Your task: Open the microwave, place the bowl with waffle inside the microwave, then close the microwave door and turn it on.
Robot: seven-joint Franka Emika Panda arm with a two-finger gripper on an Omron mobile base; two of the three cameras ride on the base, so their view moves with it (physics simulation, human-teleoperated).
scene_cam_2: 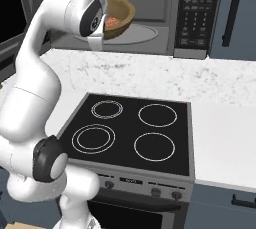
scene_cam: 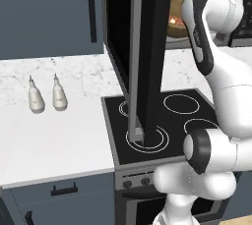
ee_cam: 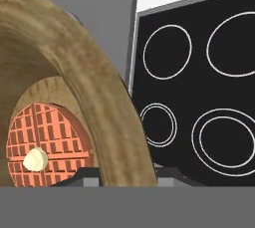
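Below me: a marble counter with a black stovetop set into it, and the microwave's turntable above.

Under my arm the white marbled counter (scene_cam: 54, 140) runs to both sides of the black stovetop (scene_cam_2: 132, 133), which sits flush in it with four white ring burners and nothing on them. To my left on the counter stand two small pale shakers (scene_cam: 47, 96), side by side, near the back wall and well apart from the stovetop. Higher up, the grey turntable (scene_cam_2: 142, 34) inside the microwave (scene_cam_2: 195, 13) is beneath the wooden bowl (scene_cam_2: 117, 17); I cannot tell whether the bowl touches it. The waffle (ee_cam: 47, 145) lies flat in the bowl's bottom.
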